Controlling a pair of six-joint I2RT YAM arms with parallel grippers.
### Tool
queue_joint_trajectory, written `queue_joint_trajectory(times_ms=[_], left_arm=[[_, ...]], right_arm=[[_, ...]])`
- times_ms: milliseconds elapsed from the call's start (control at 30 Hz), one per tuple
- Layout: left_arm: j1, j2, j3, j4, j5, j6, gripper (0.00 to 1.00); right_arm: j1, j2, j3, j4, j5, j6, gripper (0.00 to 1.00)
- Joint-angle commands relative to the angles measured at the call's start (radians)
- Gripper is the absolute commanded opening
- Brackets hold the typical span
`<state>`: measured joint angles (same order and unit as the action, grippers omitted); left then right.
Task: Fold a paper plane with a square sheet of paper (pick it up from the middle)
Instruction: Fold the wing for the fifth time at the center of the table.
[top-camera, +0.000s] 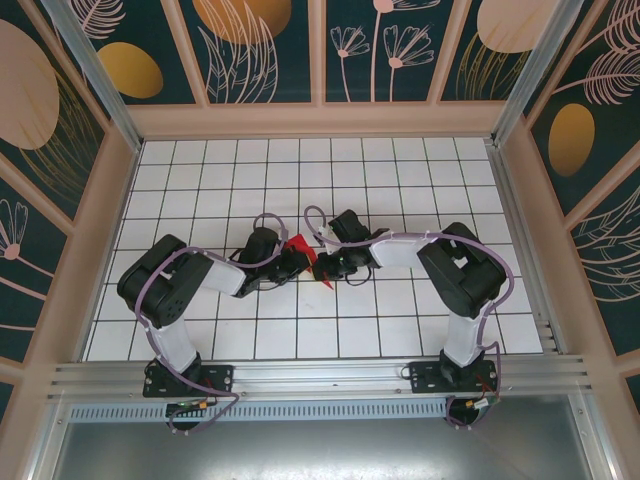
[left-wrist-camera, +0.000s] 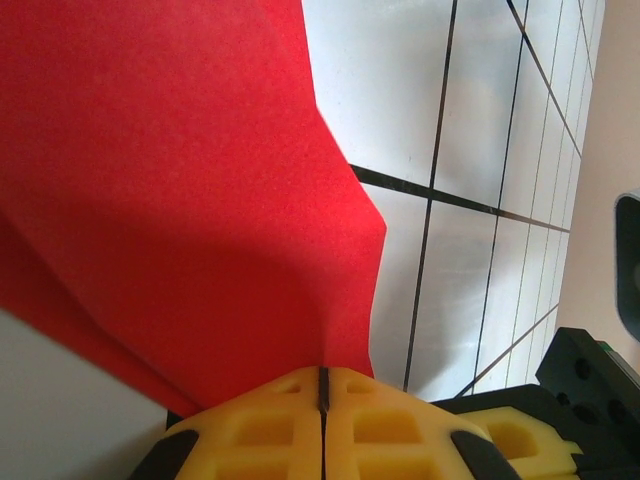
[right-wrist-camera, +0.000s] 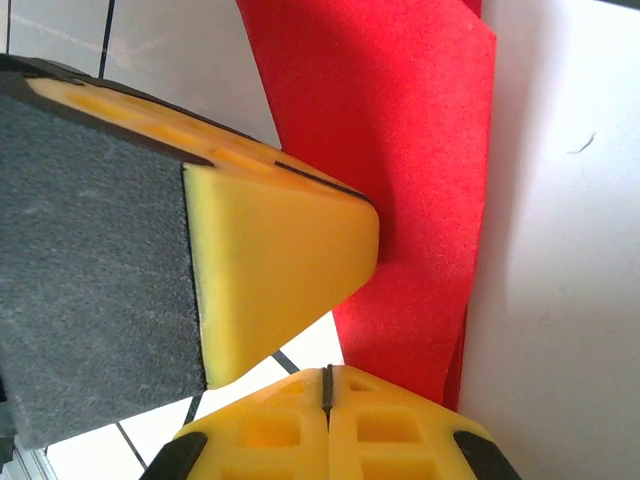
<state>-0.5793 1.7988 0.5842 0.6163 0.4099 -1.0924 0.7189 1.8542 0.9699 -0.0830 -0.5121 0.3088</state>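
Observation:
The square sheet of paper (top-camera: 298, 247) is bright red, folded and bent, and is held up between the two grippers at mid table. In the left wrist view the paper (left-wrist-camera: 180, 190) runs down into the closed seam of my left gripper (left-wrist-camera: 322, 378), which is shut on it. My left gripper (top-camera: 291, 258) and right gripper (top-camera: 326, 268) almost meet. In the right wrist view the paper (right-wrist-camera: 420, 150) hangs as a narrow strip and passes behind the right finger of my right gripper (right-wrist-camera: 326, 382), whose jaws are pressed together. A left finger (right-wrist-camera: 280, 255) touches the strip's edge.
The white grid-tiled table (top-camera: 420, 190) stretches on all sides, with walls of patterned panels (top-camera: 270, 50) at the back and sides. Both arms' bases sit on the aluminium rail (top-camera: 320, 378) at the near edge.

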Motion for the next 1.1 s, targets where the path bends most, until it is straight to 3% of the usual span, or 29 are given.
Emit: queue_joint_trajectory(times_ms=[0,467,900,1067], left_arm=[[0.001,0.039,-0.003,-0.152,-0.116,0.020,0.08],[0.001,0.053,0.023,-0.249,-0.164,0.034,0.07],[0.002,0.056,0.039,-0.282,-0.178,0.045,0.06],[0.002,0.060,0.042,-0.288,-0.180,0.046,0.06]], right_arm=[[-0.015,0.005,-0.006,-0.091,0.044,-0.040,0.00],[-0.027,-0.055,-0.046,-0.148,0.001,-0.082,0.00],[-0.047,-0.049,-0.079,-0.205,0.049,-0.109,0.00],[-0.048,-0.117,-0.060,-0.214,0.010,-0.109,0.00]])
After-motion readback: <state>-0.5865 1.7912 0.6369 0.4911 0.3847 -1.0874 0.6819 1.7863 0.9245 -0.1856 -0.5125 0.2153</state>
